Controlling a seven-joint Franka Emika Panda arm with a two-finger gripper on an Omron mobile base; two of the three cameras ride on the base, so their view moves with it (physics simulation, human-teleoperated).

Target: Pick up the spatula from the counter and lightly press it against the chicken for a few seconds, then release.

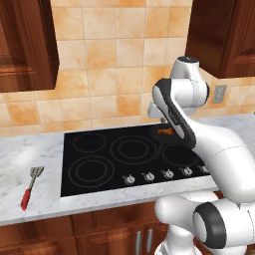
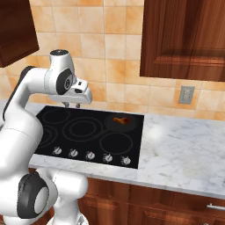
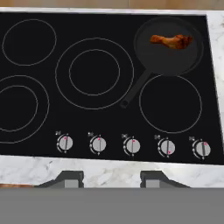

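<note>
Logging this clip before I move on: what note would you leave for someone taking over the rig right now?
Gripper: open, holding nothing, over the stove.
Spatula: lying on the counter left of the stove, not yet picked up.
Chicken: in the pan at the stove's back right.
Done: nothing yet.
Left: reach the spatula, grasp it, press it lightly on the chicken, hold briefly, release.

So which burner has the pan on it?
The back right one, under the pan holding the chicken; the other four are bare.
</note>
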